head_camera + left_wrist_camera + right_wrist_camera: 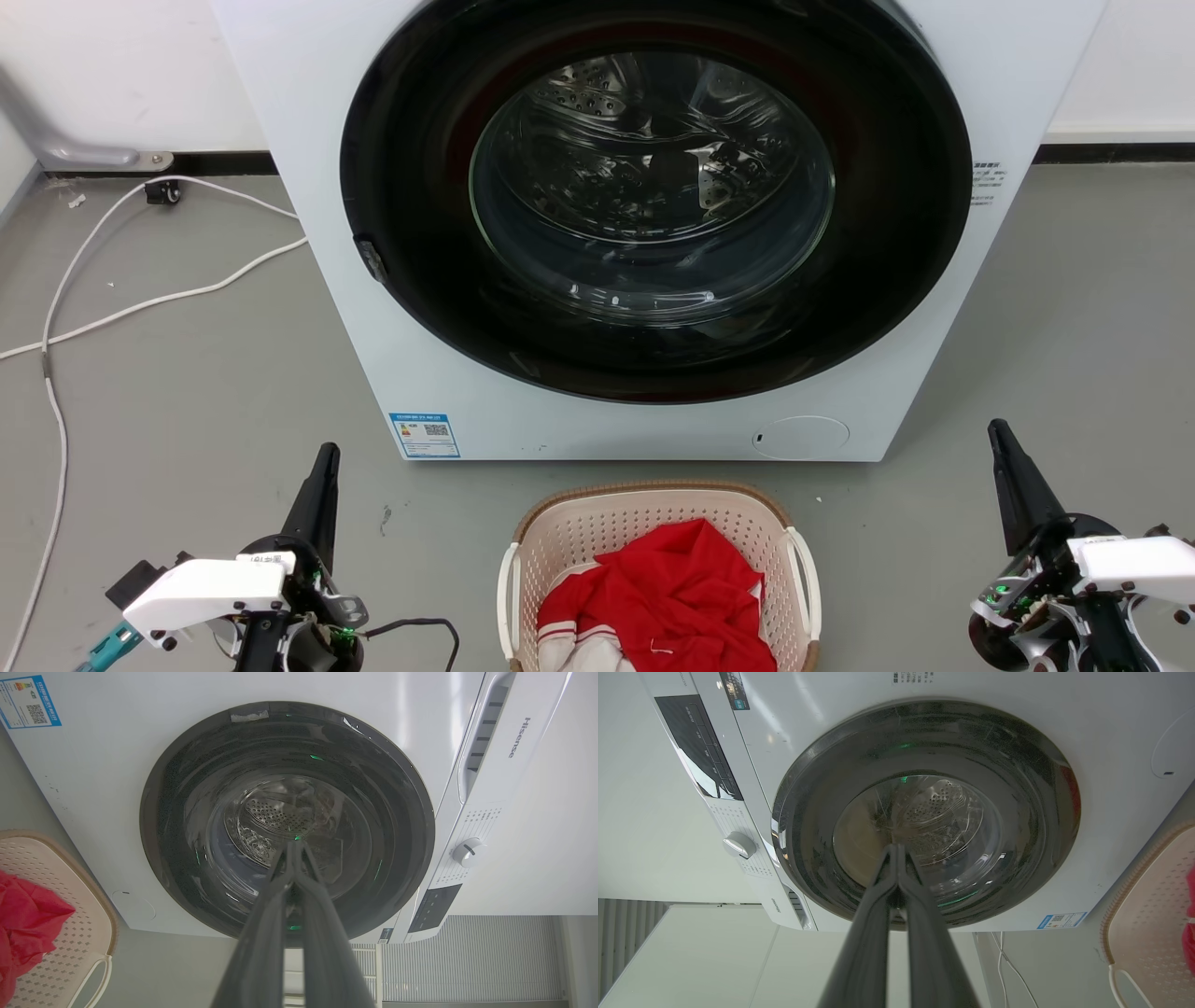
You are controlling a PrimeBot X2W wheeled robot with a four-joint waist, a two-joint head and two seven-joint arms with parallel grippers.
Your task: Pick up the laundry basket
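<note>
Approach step, nothing grasped. Laundry basket point(597, 534) on floor point(187, 392) before washing machine point(322, 187), between arms. Left gripper point(325, 465), right gripper point(1002, 446): fingers pressed together, empty. Next: open, reach inward for side handles point(507, 597).

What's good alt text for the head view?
A cream-white perforated plastic laundry basket holding a red garment sits on grey floor before a white front-loading washing machine. The left hand and right hand flank it, shut and empty.

A white washing machine point(597, 431) with a dark round door point(653, 196) stands on grey floor point(187, 401), white cables point(159, 301) lying beside it.
</note>
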